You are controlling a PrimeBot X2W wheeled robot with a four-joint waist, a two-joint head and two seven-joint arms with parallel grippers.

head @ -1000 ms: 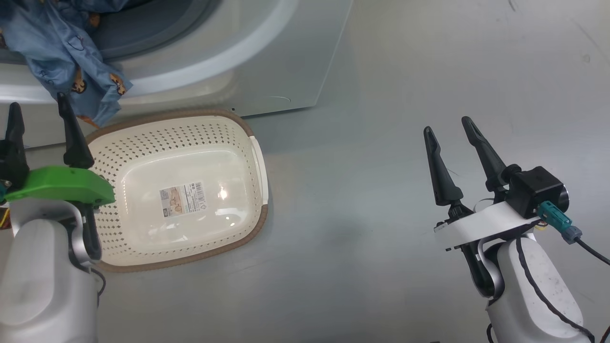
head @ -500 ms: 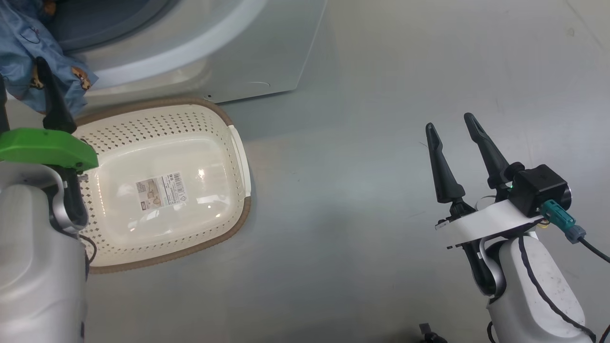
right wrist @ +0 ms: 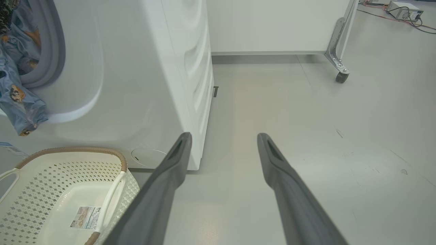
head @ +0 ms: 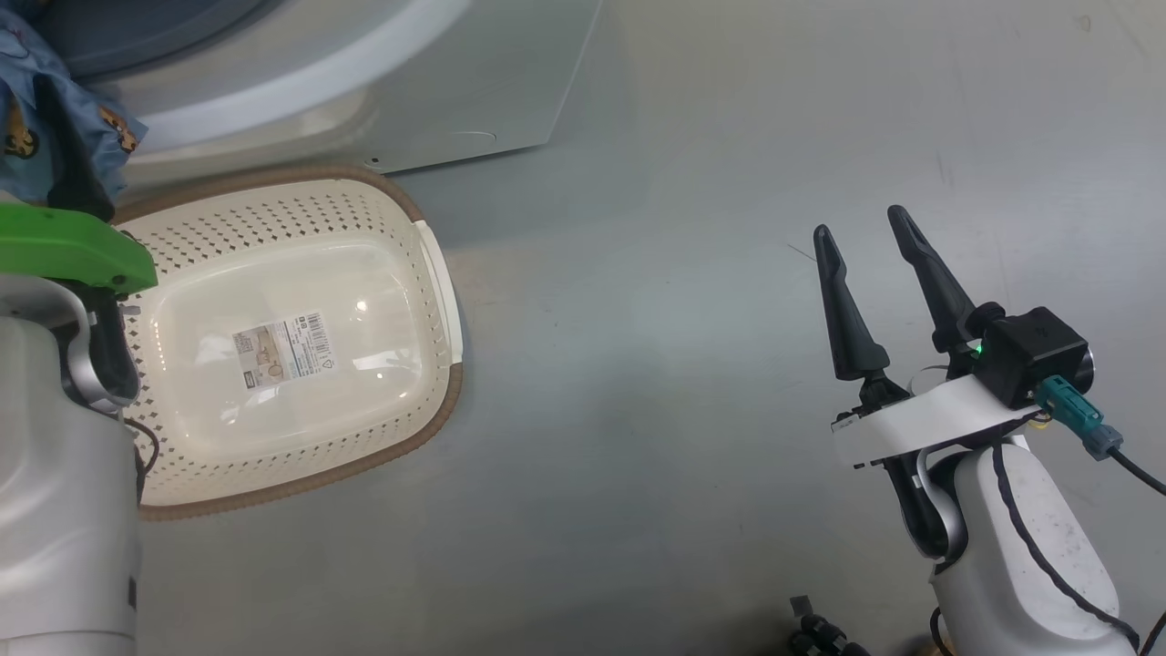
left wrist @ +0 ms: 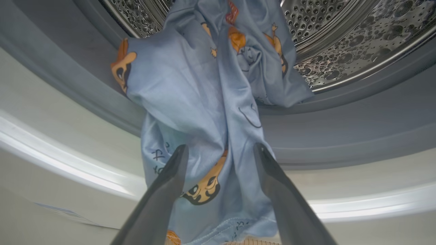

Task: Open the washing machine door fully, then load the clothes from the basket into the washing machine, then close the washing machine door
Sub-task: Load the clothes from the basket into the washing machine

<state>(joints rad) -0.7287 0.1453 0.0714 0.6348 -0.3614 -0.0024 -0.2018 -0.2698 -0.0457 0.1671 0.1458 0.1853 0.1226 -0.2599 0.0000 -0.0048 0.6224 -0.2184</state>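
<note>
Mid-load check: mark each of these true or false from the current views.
1. The basket is empty. True.
2. All the clothes lie inside the drum. False: one hangs out over the gasket and down the front of the washer.
3. The right end effector holds a garment. False: it is open and holds nothing, above the floor.
4. The left end effector is open. True.
5. The basket sits on top of the washer. False: it is on the floor in front of it.
</note>
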